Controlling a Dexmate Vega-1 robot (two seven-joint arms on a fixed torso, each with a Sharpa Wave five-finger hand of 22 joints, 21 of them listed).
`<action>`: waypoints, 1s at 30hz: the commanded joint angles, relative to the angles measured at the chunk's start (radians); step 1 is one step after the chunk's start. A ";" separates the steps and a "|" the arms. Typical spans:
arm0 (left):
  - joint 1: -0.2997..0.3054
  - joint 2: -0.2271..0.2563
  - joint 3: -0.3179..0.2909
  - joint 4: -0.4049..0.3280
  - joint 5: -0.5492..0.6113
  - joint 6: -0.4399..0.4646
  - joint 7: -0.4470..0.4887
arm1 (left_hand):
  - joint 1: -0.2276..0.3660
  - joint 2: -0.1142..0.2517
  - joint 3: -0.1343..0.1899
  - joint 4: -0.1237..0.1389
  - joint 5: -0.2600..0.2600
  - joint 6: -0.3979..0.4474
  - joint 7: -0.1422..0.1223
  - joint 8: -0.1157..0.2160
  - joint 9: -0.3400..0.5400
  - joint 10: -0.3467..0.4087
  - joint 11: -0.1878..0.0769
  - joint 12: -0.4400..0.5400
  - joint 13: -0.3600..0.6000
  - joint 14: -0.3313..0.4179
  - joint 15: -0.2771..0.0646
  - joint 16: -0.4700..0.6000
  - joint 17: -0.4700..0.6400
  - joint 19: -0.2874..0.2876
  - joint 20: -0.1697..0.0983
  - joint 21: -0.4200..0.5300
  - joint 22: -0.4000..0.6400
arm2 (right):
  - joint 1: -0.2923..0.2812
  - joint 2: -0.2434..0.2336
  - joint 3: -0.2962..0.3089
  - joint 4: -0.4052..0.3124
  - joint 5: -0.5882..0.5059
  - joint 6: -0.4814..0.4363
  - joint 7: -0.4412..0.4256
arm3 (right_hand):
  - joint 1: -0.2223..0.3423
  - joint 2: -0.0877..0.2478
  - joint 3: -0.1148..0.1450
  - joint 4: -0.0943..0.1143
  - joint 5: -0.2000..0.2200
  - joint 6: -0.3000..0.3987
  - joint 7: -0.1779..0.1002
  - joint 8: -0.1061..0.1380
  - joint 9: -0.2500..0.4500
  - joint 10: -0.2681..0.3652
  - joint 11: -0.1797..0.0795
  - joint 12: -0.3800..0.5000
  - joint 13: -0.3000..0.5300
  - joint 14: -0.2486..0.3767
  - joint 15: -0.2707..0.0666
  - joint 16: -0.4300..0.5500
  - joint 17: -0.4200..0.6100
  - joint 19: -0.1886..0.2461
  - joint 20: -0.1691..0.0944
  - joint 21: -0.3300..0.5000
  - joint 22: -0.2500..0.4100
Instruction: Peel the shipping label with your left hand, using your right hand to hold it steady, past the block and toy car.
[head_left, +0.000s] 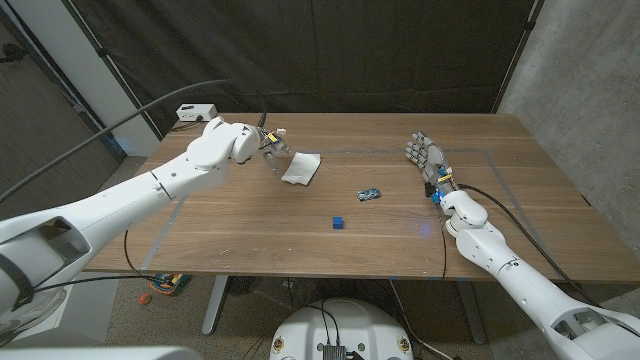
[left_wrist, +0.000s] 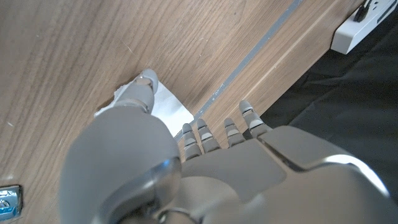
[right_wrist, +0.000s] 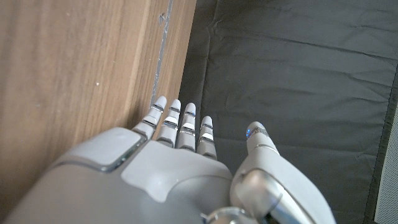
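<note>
Thin white paper shipping label (head_left: 301, 168), far-left on wooden table (head_left: 250, 230), likely light, floppy, tear-prone; left hand (head_left: 268, 146) at its corner, grip w/ thumb unclear; right hand (head_left: 428, 160) fingers apart, empty; peel from corner.

Wooden table (head_left: 250, 235), white shipping label (head_left: 301, 168), toy car (head_left: 368, 194), blue block (head_left: 339, 222)

Label (head_left: 301, 168) far left; toy car (head_left: 369, 193) right; block (head_left: 339, 222) nearest
</note>
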 joint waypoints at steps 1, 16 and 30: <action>0.053 -0.010 -0.014 -0.007 0.162 -0.081 0.019 | 0.024 0.011 -0.010 0.015 0.005 -0.051 -0.004 -0.004 0.016 -0.061 0.024 -0.016 0.011 -0.054 0.012 -0.008 0.005 -0.021 -0.002 -0.016 0.003 | 0.006 0.013 -0.003 0.011 -0.005 0.005 -0.010 | -0.012 0.003 0.000 0.005 -0.001 0.010 0.002 0.004 0.004 0.010 0.003 0.007 0.005 0.011 -0.001 0.005 0.003 0.007 0.001 -0.003 0.004; 0.110 -0.023 -0.061 0.050 0.157 -0.201 0.135 | 0.002 -0.016 -0.060 0.037 0.005 -0.086 -0.005 0.011 0.037 -0.045 0.001 0.004 0.022 -0.044 -0.009 0.010 0.008 -0.013 -0.008 -0.023 0.005 | 0.028 0.035 -0.011 0.041 -0.013 0.011 -0.017 | -0.024 0.003 -0.002 0.014 -0.001 0.015 0.004 0.004 0.004 0.016 0.006 0.008 0.005 0.012 -0.001 0.005 0.004 0.009 0.001 -0.005 0.004; 0.109 -0.028 -0.055 0.107 0.178 -0.271 0.229 | 0.038 -0.004 -0.073 0.033 0.005 0.012 -0.006 0.063 0.048 0.037 -0.008 0.029 0.026 0.015 -0.039 0.026 0.005 0.030 -0.018 -0.017 0.004 | 0.053 0.058 -0.020 0.082 -0.023 0.021 -0.022 | -0.032 0.001 -0.004 0.019 -0.001 0.015 0.002 0.003 0.004 0.015 0.005 0.006 0.005 0.016 -0.002 0.004 0.004 0.011 0.002 -0.006 0.004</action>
